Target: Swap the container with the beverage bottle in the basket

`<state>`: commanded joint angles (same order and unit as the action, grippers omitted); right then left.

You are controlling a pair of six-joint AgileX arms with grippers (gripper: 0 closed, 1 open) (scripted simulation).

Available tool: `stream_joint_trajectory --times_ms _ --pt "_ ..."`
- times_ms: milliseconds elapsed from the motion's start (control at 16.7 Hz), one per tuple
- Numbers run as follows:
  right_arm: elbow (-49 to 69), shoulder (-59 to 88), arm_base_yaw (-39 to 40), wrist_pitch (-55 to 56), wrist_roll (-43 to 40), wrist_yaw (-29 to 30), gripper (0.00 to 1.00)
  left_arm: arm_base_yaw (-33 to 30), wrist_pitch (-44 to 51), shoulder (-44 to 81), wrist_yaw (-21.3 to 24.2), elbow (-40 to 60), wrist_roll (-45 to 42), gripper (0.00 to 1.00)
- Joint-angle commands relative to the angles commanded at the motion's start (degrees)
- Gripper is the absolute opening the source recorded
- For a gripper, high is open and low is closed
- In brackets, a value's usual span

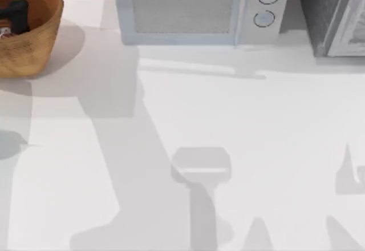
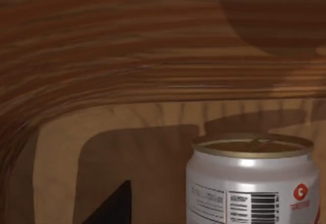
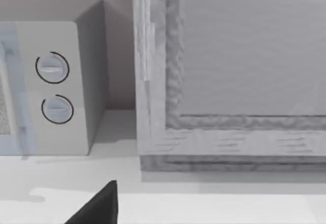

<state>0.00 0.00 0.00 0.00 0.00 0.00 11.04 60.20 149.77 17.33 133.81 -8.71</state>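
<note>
My left claw (image 1: 16, 12): down inside the basket (image 1: 40, 40); I cannot tell its fingers.
Bottle (image 2: 254, 180): stands upright beside me.
Do it well: go slow, grab its middle, lift straight.

The basket (image 1: 34, 40) is woven wicker, orange-brown and ribbed on its rough outer wall, while from the left wrist its inner wall (image 2: 127, 56) looks like streaked, grained wood with a soft sheen. The beverage bottle (image 2: 254, 183) inside it is glossy silver metal with a dull-gold rim and a printed label — smooth all over. The table (image 1: 228, 120) is plain matt white, the microwave (image 1: 194, 11) pale smooth plastic with a fine mesh window, and the grey cabinet (image 3: 229, 81) beside it has a rough, mottled finish.
</note>
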Motion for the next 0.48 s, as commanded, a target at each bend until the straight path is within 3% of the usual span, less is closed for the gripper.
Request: stream_joint_trajectory --times_ms 300,480 --pt "0.00 0.00 0.00 0.00 0.00 0.00 1.00 -0.06 -0.36 0.18 -0.01 -0.16 0.06 1.00" --pt "0.00 0.00 0.00 0.00 0.00 0.00 1.00 -0.06 -0.36 0.18 -0.01 -0.16 0.06 0.77"
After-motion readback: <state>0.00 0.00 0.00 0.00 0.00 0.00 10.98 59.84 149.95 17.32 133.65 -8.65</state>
